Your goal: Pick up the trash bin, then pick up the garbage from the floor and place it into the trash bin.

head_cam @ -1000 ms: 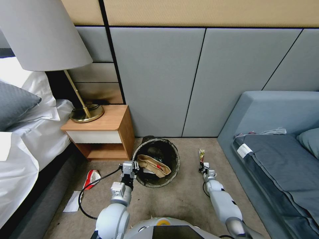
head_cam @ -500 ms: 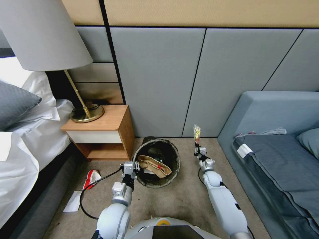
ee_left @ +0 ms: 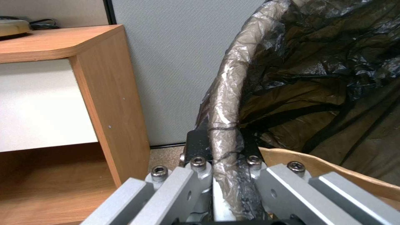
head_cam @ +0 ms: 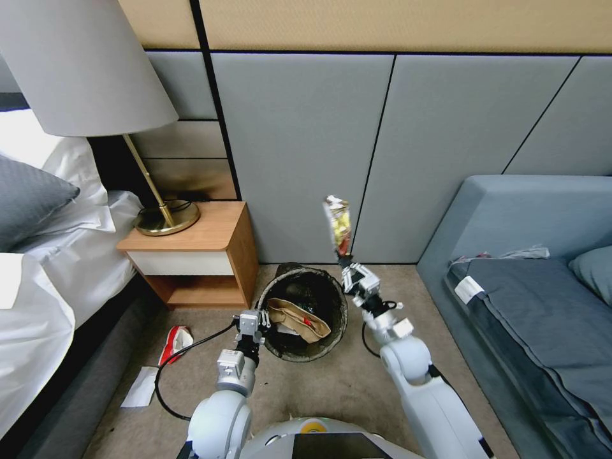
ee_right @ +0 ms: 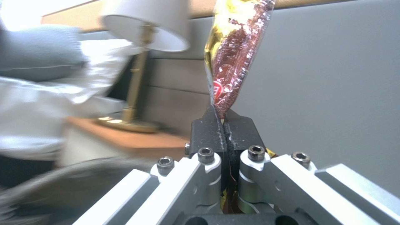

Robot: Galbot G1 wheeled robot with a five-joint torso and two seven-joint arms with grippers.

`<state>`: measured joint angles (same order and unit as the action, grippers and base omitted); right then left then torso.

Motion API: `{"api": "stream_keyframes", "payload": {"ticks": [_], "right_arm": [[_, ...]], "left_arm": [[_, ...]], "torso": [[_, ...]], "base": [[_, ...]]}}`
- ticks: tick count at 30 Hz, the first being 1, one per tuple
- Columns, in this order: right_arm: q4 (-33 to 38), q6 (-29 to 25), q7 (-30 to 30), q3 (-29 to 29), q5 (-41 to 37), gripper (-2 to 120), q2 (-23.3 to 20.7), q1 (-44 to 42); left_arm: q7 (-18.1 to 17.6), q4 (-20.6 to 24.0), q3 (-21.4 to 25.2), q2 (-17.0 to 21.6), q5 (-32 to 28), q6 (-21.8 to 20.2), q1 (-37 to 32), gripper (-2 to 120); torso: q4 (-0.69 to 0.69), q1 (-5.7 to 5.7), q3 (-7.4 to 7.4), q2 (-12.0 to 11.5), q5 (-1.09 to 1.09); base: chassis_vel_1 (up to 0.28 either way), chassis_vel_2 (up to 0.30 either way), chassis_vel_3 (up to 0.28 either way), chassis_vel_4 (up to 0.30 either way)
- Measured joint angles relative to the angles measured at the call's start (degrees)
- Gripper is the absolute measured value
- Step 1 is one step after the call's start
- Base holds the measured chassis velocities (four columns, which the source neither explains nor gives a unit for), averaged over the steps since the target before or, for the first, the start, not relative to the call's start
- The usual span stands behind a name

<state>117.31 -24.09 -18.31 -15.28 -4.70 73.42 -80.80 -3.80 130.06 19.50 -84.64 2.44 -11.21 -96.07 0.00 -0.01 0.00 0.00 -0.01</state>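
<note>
The bin (head_cam: 305, 312) is a round bucket lined with a black bag whose crinkled, brownish-looking film is rolled over the rim. It stands on the carpet against the grey wall panel, just beside the wooden nightstand (head_cam: 197, 255). Inside it lies a tan paper bag (head_cam: 298, 317) with a small red scrap on it.

The left pincer (head_cam: 250, 322) is pressed together on the bin's near-left rim; the left wrist view shows the plastic-wrapped rim (ee_left: 225, 103) squeezed between its dark pads, with the paper bag's edge just beyond.

The right pincer (head_cam: 349, 266) is raised beside the bin's far-right rim, pinching the lower end of a wrapper (head_cam: 338, 224). The wrapper is shiny yellow and dark red, crumpled, and stands upright above the pads in front of the wall panel. In the right wrist view its narrow end (ee_right: 227, 59) is clamped between the two black pads, which meet with almost no gap.

On the carpet left of the left arm lie a crushed red-and-white carton (head_cam: 175, 341) and, nearer the bed, a white paper (head_cam: 140, 387). The arm's black cable loops over the floor between them and the bin.

A brass lamp (head_cam: 162, 213) stands on the nightstand. The bed (head_cam: 44, 268) borders the floor on the left, and a grey sofa (head_cam: 535, 255) on the right.
</note>
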Motion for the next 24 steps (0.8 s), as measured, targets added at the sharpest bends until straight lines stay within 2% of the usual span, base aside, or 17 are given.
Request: {"api": "stream_keyframes", "payload": {"ticks": [9,24], "right_arm": [[-8.51,-4.31,-1.01,2.71,2.95,0,1.52,-2.07],[-14.68,-6.18,-1.04,1.48,2.92,0,2.28,-2.36]], "left_arm": [[0.06,-0.05,0.06,-0.02,0.04,-0.01,0.09,0],[0.11,-0.05,-0.04,-0.15,-0.02,-0.05,0.24,0]], "torso": [[0.00,0.00,0.00,0.00,0.01],[0.00,0.01,0.01,0.00,0.01]], "base": [[0.000,0.000,0.000,0.000],[0.000,0.000,0.000,0.000]]}}
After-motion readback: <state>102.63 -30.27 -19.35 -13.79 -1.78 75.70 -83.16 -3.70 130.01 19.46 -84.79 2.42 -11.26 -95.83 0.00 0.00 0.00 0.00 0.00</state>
